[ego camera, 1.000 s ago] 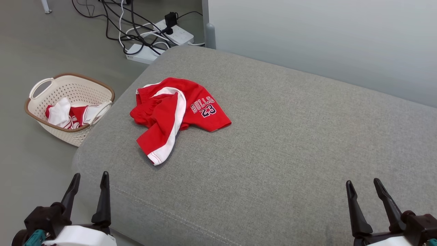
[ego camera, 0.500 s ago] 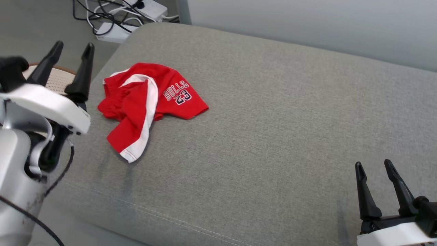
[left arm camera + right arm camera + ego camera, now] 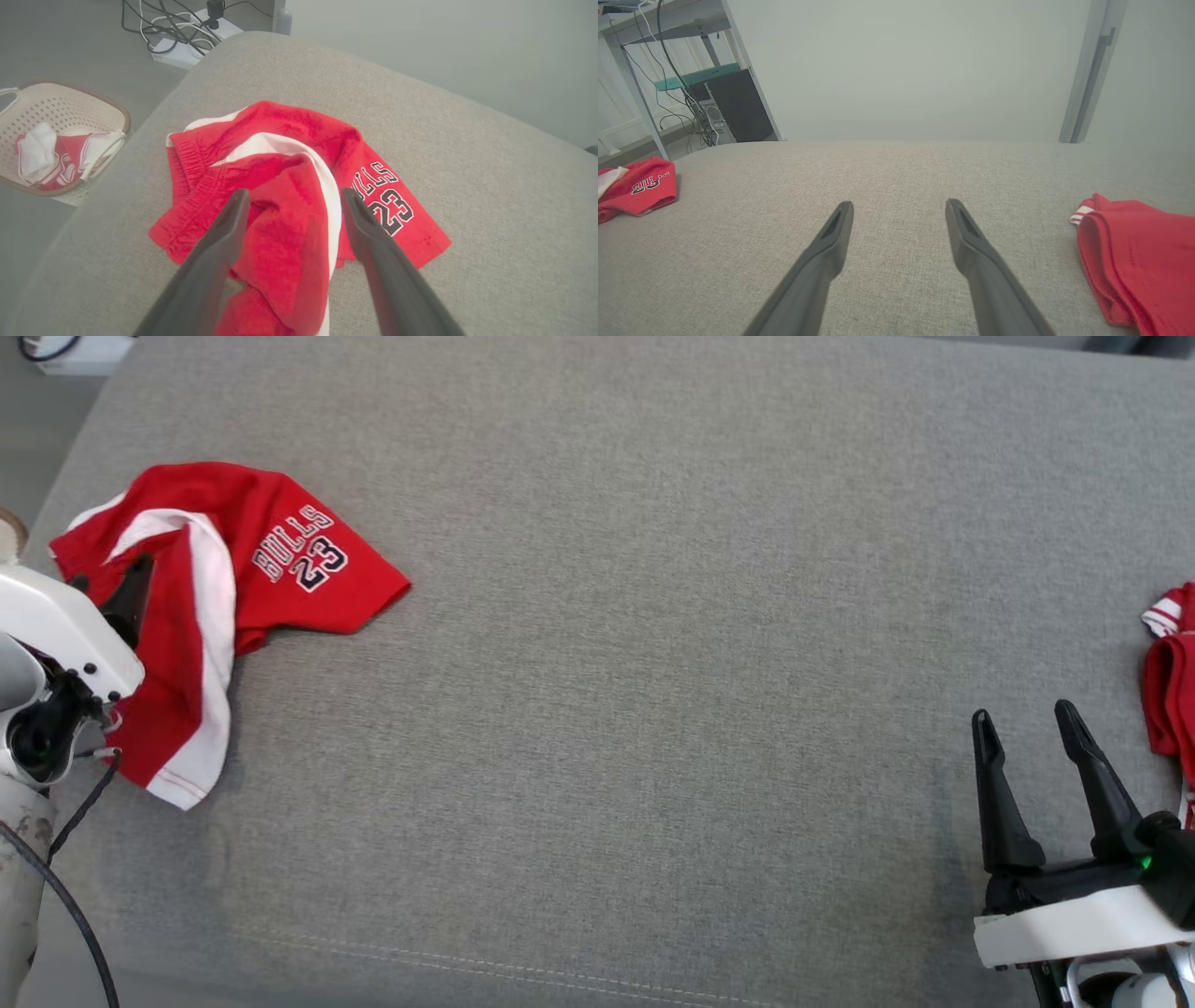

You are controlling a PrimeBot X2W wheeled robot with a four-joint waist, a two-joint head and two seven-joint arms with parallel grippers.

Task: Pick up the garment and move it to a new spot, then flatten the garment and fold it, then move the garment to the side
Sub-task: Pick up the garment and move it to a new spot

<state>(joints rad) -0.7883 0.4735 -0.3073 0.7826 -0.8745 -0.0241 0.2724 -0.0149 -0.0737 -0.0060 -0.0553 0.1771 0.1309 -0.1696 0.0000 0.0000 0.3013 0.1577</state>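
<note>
The garment (image 3: 280,560), red with a white stripe and "BULLS 23" lettering, lies crumpled at the upper left of the head view, on the grey sofa cushion (image 3: 653,663) near its left edge. In the left wrist view it sits mid-frame, bunched and folded over itself, with a gathered elastic band along its left side.

The left pincer (image 3: 294,193) is spread wide just above the heap, one finger on each side of the raised red fold beside the stripe. I cannot tell whether the tips touch the cloth. The right pincer (image 3: 1022,712), at the lower right of the head view, is also spread and holds nothing, over bare cushion.

The cloth looks light, limp and thin. It should sag from any hold and drag a little on the coarse upholstery. The raised ridge between the left fingers seems the easiest pinch. For flattening, the elastic band or a hemmed corner would probably give a firmer, more predictable hold.

At the left of the left wrist view, a cream perforated basket (image 3: 117,105) stands on the floor, holding more red and white cloth (image 3: 51,154). A second red garment (image 3: 1134,252) lies at the right of the right wrist view.
</note>
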